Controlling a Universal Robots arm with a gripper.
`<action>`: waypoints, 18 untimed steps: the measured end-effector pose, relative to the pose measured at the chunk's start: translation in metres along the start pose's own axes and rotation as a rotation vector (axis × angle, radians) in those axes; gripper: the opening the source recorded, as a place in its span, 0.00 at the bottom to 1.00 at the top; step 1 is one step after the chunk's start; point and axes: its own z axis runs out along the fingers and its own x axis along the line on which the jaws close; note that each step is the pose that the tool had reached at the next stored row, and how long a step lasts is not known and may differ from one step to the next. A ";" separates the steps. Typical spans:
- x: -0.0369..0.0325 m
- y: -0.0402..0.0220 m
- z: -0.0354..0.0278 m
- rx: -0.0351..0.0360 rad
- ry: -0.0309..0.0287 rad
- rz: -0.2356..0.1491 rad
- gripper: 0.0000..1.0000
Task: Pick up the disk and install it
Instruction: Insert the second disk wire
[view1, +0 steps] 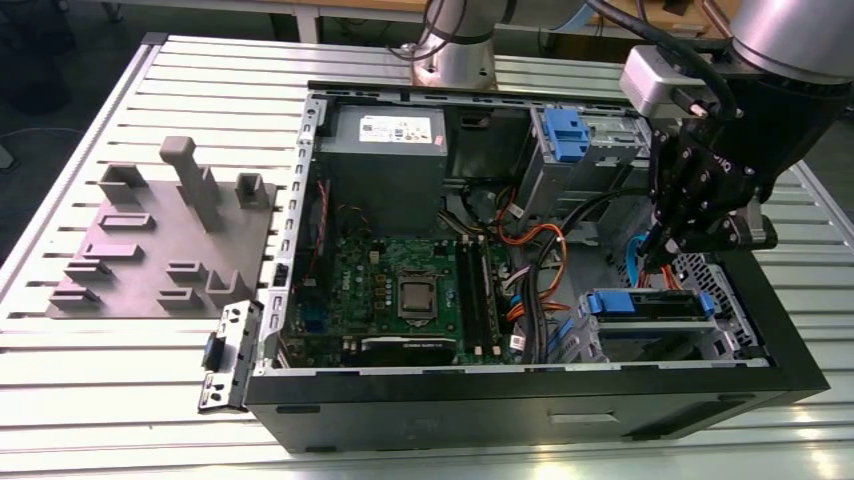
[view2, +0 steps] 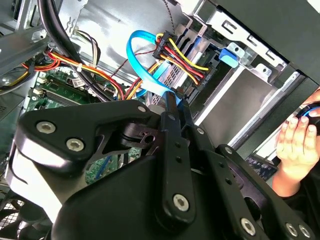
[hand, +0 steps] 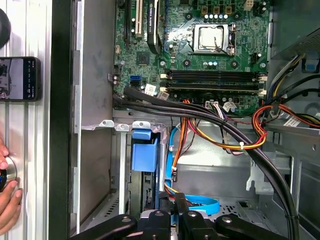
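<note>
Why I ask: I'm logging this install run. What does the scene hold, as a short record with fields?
setting: open computer case on a slatted table
tool: over the case's drive-bay corner, at the exterior view's right
disk: lying in the bay below the tool, blue tab showing
contact between tool and disk: cannot tell
person: a hand outside the case
also on table: grey fixture block beside the case, at the exterior view's left
</note>
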 end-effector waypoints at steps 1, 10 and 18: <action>0.0000 0.0000 0.0000 0.0000 0.0000 0.000 0.16; 0.0088 0.0004 0.0058 0.0008 -0.0409 0.001 0.16; 0.0220 0.0020 0.0091 0.0050 -0.0614 0.002 0.16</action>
